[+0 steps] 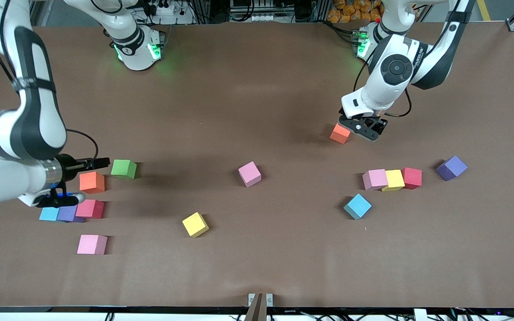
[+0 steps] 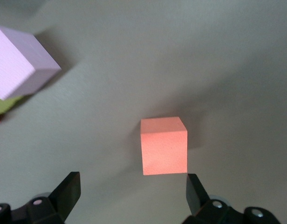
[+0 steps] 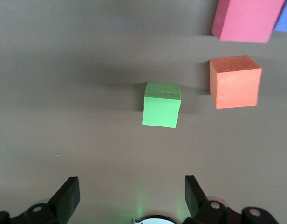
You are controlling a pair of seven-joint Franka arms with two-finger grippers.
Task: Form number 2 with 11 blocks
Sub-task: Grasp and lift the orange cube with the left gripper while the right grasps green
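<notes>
Front view: brown table with foam blocks scattered, no digit formed. Toward the left arm's end, a touching row of pink block, yellow block and red block; purple block near that row, closer still to that end; blue block nearer the camera than the row. Orange block lying farther from the camera than the row, with the left gripper just beside it, high over the table, fingers spread, holding nothing. Near the middle, a second pink block and a second yellow block, the yellow one nearer the camera. Toward the right arm's end, green block, second orange block, second red block, a light blue block and a second purple block side by side, and a third pink block nearest the camera. Right gripper just beside the green block, above the orange one.

Left wrist view: orange block lying ahead of the two dark fingertips, which stand wide apart and touch nothing; pink block at the edge with a sliver of yellow beside it.

Right wrist view: fingertips wide apart and empty; green block on the table ahead of them, orange block and red block off to one side.
</notes>
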